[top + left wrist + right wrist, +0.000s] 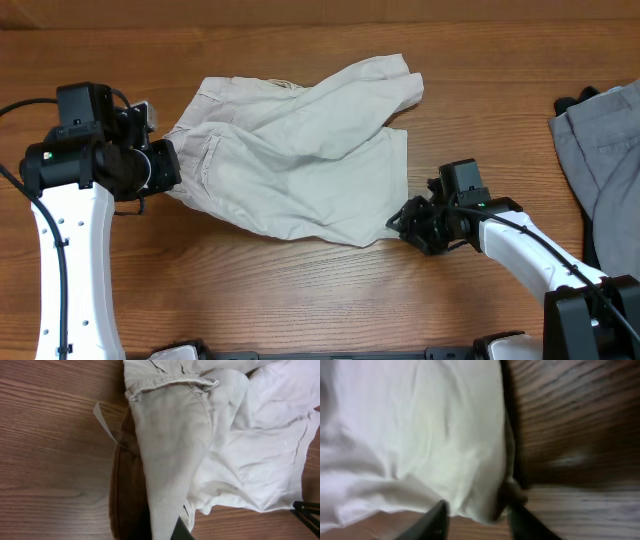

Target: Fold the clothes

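The clothes (300, 160), light beige shorts, lie crumpled in the middle of the table, with one leg folded up toward the back right. My left gripper (165, 170) is at their left end, shut on a fold of the fabric. In the left wrist view the cloth (170, 450) stretches taut from the gripper (172, 530) at the bottom edge. My right gripper (400, 222) is at the shorts' front right corner. In the right wrist view its two dark fingers (436, 517) stand apart on either side of the hem corner (485, 505).
A grey garment (605, 150) lies at the table's right edge, with a dark one (572, 101) just behind it. Bare wooden table (300, 300) runs along the front. White parts of my arms show at the bottom edge.
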Tool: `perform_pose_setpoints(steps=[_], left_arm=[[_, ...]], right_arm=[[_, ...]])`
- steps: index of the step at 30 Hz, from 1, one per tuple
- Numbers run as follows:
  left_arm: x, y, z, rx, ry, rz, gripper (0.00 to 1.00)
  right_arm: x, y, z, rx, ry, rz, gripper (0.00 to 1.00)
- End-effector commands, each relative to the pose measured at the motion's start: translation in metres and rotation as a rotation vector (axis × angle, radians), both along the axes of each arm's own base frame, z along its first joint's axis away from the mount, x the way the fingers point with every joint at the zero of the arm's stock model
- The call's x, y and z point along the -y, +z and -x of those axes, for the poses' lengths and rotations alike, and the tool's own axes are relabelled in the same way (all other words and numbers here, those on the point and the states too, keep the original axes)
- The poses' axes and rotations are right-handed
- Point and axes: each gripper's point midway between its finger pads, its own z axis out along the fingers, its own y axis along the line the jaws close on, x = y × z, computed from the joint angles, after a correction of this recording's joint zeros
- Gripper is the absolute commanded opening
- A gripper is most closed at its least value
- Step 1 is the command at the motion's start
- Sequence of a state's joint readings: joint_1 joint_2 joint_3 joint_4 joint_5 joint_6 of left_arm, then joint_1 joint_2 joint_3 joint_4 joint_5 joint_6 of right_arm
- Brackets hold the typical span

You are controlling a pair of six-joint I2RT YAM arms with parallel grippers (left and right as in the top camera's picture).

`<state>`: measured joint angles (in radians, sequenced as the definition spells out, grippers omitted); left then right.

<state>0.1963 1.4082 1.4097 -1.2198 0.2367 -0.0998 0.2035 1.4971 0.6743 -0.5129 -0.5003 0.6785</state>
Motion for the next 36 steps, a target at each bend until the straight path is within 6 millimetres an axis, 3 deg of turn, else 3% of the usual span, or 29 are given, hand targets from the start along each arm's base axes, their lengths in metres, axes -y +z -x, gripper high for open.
perform_pose_setpoints(steps=[1, 2, 7, 16, 21, 23, 25, 29, 31, 36], left_arm=[[0.004, 0.009, -0.001, 0.029, -0.034, 0.006, 0.08], [0.004, 0.009, -0.001, 0.028, -0.036, 0.005, 0.09], [0.004, 0.009, 0.000, 0.026, -0.049, 0.001, 0.13], [0.005, 0.007, 0.004, 0.013, -0.059, -0.001, 0.14], [0.005, 0.005, 0.009, -0.007, -0.086, -0.014, 0.18], [0.003, 0.003, 0.013, -0.023, -0.092, -0.026, 0.06], [-0.001, 0.001, 0.017, -0.043, -0.085, -0.049, 0.04], [-0.004, -0.008, 0.028, -0.104, -0.066, -0.061, 0.31], [-0.004, -0.018, 0.034, -0.147, -0.001, -0.040, 0.37], [-0.012, -0.068, 0.062, -0.321, 0.272, -0.013, 0.49]], right_arm=[[-0.008, 0.005, 0.003, 0.000, 0.016, -0.053, 0.10], [-0.008, 0.005, 0.003, 0.000, 0.016, -0.052, 0.04], [-0.006, 0.016, -0.005, 0.057, 0.018, -0.057, 0.04], [0.015, 0.079, -0.038, 0.333, 0.009, -0.026, 0.04], [0.026, 0.073, -0.035, 0.302, -0.023, 0.016, 0.04], [0.027, 0.073, -0.035, 0.303, -0.024, 0.019, 0.04], [0.030, 0.072, -0.037, 0.309, -0.032, 0.038, 0.04], [0.034, 0.070, -0.038, 0.310, -0.041, 0.061, 0.04], [0.034, 0.070, -0.037, 0.304, -0.041, 0.061, 0.04], [0.034, 0.069, -0.036, 0.300, -0.040, 0.062, 0.04]])
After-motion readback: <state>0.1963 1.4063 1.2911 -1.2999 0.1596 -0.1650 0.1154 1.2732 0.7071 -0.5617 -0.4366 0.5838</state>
